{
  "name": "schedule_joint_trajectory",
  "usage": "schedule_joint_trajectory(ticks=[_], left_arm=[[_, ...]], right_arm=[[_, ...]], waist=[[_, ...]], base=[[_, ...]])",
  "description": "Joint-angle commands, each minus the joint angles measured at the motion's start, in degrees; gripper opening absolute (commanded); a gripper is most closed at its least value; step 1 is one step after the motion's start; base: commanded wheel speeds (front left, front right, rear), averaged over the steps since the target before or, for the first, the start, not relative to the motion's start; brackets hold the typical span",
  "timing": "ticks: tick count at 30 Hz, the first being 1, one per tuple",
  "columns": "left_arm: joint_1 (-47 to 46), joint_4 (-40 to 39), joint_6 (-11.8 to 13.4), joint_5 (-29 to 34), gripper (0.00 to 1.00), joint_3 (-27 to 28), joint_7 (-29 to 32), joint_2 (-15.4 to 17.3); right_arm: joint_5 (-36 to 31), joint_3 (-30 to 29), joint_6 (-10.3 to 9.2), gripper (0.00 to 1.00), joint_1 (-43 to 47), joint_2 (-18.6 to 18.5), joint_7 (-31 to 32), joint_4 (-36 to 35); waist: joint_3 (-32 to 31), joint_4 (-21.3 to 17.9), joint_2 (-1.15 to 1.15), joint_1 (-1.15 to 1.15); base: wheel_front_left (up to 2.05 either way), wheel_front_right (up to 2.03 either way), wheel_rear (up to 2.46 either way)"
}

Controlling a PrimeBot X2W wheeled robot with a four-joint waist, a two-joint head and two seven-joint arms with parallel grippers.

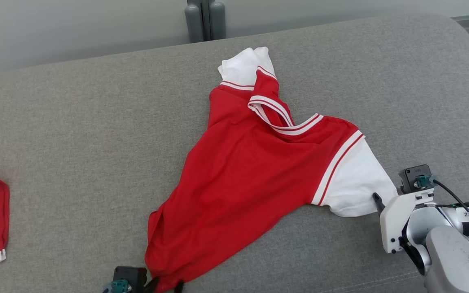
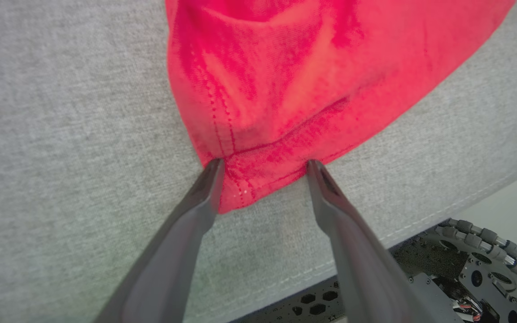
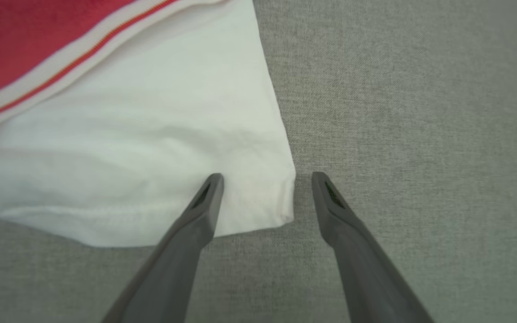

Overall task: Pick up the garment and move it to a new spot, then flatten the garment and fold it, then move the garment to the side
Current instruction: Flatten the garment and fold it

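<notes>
Nearest, the left end effector point(image 2: 263, 168) is standing spread, straddling the shirt point(image 1: 250, 162) at its red hem point(image 2: 258, 179), by the couch point(image 1: 75, 122) edge. Beyond, the right end effector point(image 3: 265, 179), likewise spread, is straddling the white sleeve point(image 3: 151, 148) corner. The other sleeve is lying farthest.

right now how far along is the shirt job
Done: nothing folded; the shirt lies rumpled on the grey cushion, far sleeve bunched. In hand: left gripper open astride the bottom hem, right gripper open at the corner of the white sleeve, neither closed yet. Left: flatten, fold, move aside.
</notes>
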Motion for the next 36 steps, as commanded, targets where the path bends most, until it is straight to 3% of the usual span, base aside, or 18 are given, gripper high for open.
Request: schedule_joint_trajectory(ticks=[1, 2, 4, 5, 6, 7, 8, 10, 14, 17, 22, 30, 36], left_arm=[[-0.72, 3.25, 0.62, 0.74, 0.84, 0.57, 0.69, 1.61], [-1.06, 3.69, 0.49, 0.77, 0.81, 0.46, 0.54, 1.64], [-1.54, 4.81, 0.4, 1.0, 0.62, 0.04, 0.35, 1.71], [-1.79, 5.39, 0.32, 0.98, 0.45, -0.15, 0.28, 1.61], [-1.95, 5.83, 0.25, 0.93, 0.41, -0.34, 0.08, 1.53], [-2.07, 6.35, 0.14, 0.93, 0.34, -0.61, -0.08, 1.42], [-2.19, 6.8, 0.07, 0.9, 0.27, -0.77, -0.14, 1.31], [-2.34, 8.15, -0.22, 0.88, 0.0, -1.44, -0.28, 1.26], [-1.56, 9.3, -0.96, -0.49, 0.0, -2.39, -0.62, 0.89], [-0.48, 5.21, -1.54, -3.53, 0.0, -1.28, -1.4, 0.36], [2.41, -11.36, -2.26, -10.67, 0.0, 1.1, 0.17, 1.47], [3.41, -45.75, -2.08, -21.44, 0.0, 7.75, 9.8, 8.19], [-6.26, -57.0, -1.18, -30.84, 0.0, 13.63, 19.15, 14.43]], right_arm=[[0.66, 0.41, -0.1, 1.0, -0.65, 0.39, 0.52, 1.09], [0.83, 0.74, -0.1, 1.0, -0.91, 0.37, 0.64, 1.61], [1.57, 1.33, -0.06, 1.0, -1.31, 0.3, 0.9, 2.74], [2.14, 1.28, -0.06, 0.49, -1.66, 0.53, 0.46, 3.05], [2.52, 1.05, -0.06, 0.29, -1.98, 0.66, 0.2, 3.34], [2.96, 1.36, -0.06, 0.0, -2.19, 0.75, 0.12, 3.69], [3.51, 1.46, -0.06, 0.0, -2.29, 0.85, -0.13, 3.89], [5.19, 1.44, -0.08, 0.0, -2.42, 0.85, -0.88, 4.08], [9.77, 0.17, -0.08, 0.0, -1.98, 1.45, -3.57, 2.32], [15.14, -1.12, -0.08, 0.0, -0.86, 1.77, -4.98, -1.65], [25.7, -4.29, -0.08, 0.0, 1.97, 1.86, -4.06, -14.84], [36.47, -13.74, -0.06, 0.0, 4.49, 4.09, 2.71, -43.75], [38.91, -18.23, -0.05, 0.0, -1.65, 6.47, 9.34, -57.85]], waist=[[0.29, 0.21, 0.0, 0.0], [0.39, 0.31, 0.0, 0.0], [0.52, 0.53, 0.0, 0.0], [0.57, 0.61, 0.0, 0.0], [0.6, 0.67, 0.0, 0.0], [0.59, 0.73, 0.0, 0.0], [0.54, 0.77, 0.0, 0.0], [0.19, 0.83, 0.0, 0.0], [-1.4, 0.91, 0.0, 0.0], [-2.99, 0.98, 0.0, 0.0], [-5.76, 0.87, 0.0, 0.0], [-8.35, -0.22, 0.0, 0.0], [-9.1, -1.94, 0.0, 0.0]], base=[[0.0, 0.0, 0.0], [0.0, 0.0, 0.0], [0.0, 0.0, 0.0], [0.0, 0.0, 0.0], [0.0, 0.0, 0.0], [0.0, 0.0, 0.0], [0.0, 0.0, 0.0], [0.0, 0.0, 0.0], [0.0, 0.0, 0.0], [0.0, 0.0, 0.0], [0.0, 0.0, 0.0], [0.0, 0.0, 0.0], [0.0, 0.0, 0.0]])
